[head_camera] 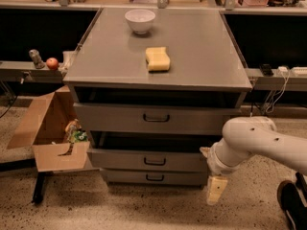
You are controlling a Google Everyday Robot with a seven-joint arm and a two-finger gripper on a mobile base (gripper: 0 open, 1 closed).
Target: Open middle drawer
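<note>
The grey cabinet (158, 56) has three drawers. The middle drawer (124, 158) has a medium-height front with a small dark loop handle (154, 162). It stands out a little, with a dark gap above it. My gripper (216, 189) hangs pointing down at the cabinet's lower right corner, to the right of the middle and bottom drawer fronts and well right of the handle. It holds nothing that I can see. My white arm (259, 143) reaches in from the right.
The taller top drawer (115, 116) and the slim bottom drawer (124, 177) sit above and below. A white bowl (140, 20) and a yellow sponge (158, 59) lie on top. An open cardboard box (50, 128) stands at the left. A dark shoe-like object (290, 200) lies at the far right.
</note>
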